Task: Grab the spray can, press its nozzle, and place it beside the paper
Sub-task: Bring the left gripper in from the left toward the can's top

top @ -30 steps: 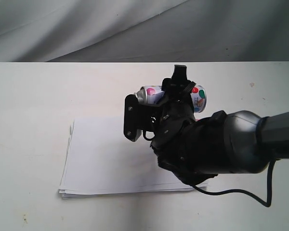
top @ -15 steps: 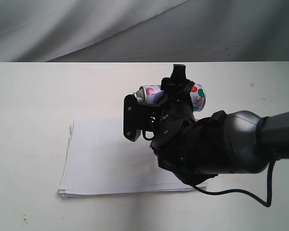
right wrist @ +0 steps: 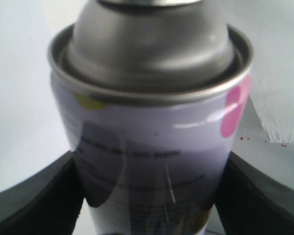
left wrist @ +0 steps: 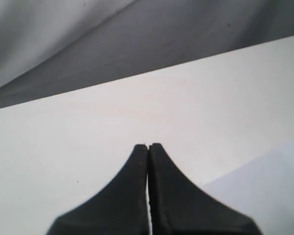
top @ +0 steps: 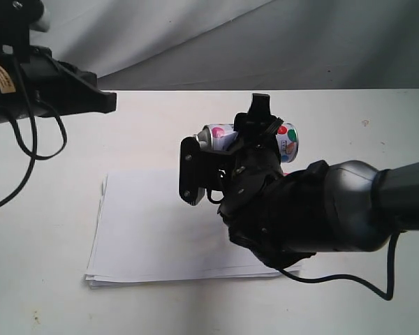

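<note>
My right gripper is shut on the spray can and holds it lying sideways in the air, above the far edge of the paper. The can's silver domed end points left. In the right wrist view the spray can fills the frame between both black fingers, and the nozzle is cut off at the frame's edge. My left gripper hangs at the upper left, well apart from the can. Seen from the left wrist, that left gripper is shut and empty over bare table, with a corner of the paper beside it.
The white table runs out on all sides of the paper. A grey cloth backdrop hangs behind the table's far edge. My right arm's cable loops down near the paper's right corner.
My left arm has come into view at the upper left, with its shut gripper reaching toward the middle. The right gripper and the can have stayed where they were.
</note>
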You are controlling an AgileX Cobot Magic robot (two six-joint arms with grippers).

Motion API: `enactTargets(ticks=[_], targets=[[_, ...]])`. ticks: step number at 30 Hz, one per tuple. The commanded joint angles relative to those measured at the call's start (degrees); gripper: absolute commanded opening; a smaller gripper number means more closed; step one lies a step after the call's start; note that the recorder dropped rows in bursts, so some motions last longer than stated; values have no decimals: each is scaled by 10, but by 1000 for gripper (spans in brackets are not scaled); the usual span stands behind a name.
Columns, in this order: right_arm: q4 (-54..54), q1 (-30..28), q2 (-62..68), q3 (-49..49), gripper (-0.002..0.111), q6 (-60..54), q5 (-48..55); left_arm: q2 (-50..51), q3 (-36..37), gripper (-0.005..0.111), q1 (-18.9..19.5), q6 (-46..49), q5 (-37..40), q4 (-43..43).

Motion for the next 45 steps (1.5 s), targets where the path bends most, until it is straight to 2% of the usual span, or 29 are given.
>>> enactTargets(ticks=[1,4,8,11,12,14,15,18,21,24,28,32,36,40,45], targets=[[-16,2,-6,-3,0,3,22,39,17,0,1,8,-31,12],[-16,2,-6,-3,0,3,22,58,20,0,-2,3,-42,12],[-17,2,-6,-3,0,3,19,45,20,0,-26,-22,-77,20],[-16,2,-6,-3,0,3,19,19,20,0,-39,-133,-155,109],[-14,2,-6,-3,0,3,19,8,20,0,-36,-212,-189,165],[-8,2,-6,-3,0,3,20,-2,14,0,-12,-336,-259,272],[-5,2,-6,-3,0,3,20,-5,5,0,15,-436,-309,356],[3,2,-6,-3,0,3,20,0,-20,0,84,-629,-392,533],[3,2,-6,-3,0,3,20,4,-24,0,142,-714,-461,654],[3,2,-6,-3,0,3,20,4,-11,0,177,-719,-497,718],[3,2,-6,-3,0,3,20,14,22,0,200,-674,-492,732],[6,2,-6,-3,0,3,20,46,48,0,202,-589,-522,732],[6,2,-6,-3,0,3,19,95,50,0,202,-535,-600,728],[6,2,-6,-3,0,3,4,148,50,0,202,-462,-603,724],[6,1,-2,-3,0,-1,-4,201,50,0,202,-351,-647,709]])
